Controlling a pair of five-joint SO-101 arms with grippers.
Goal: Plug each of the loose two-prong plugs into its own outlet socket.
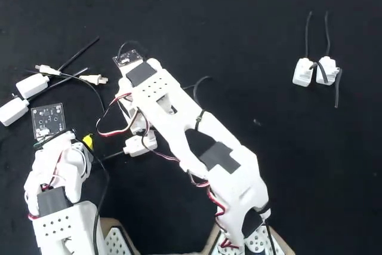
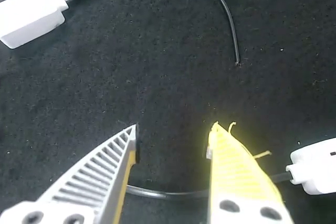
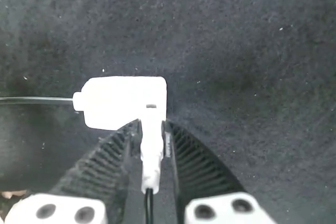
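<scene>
Both arms were built of white printed shells. The right arm [image 1: 173, 117] carried two black rectangular patches [image 1: 141, 74], rows of small round holes in its upper plate, and looped red, white and black wires [image 1: 116, 128] along its side. The left arm [image 1: 65, 165] bore one black patch, red wiring and a perforated white base. Each wrist carried a small black square board [image 1: 48, 119]. The left claw [image 2: 173, 129] had one white ribbed finger [image 2: 100, 171] and one yellow ribbed finger [image 2: 236, 171] with frayed threads. The right claw [image 3: 151, 124] had dark ribbed fingers [image 3: 100, 166] on white bases, each base with two round holes.
</scene>
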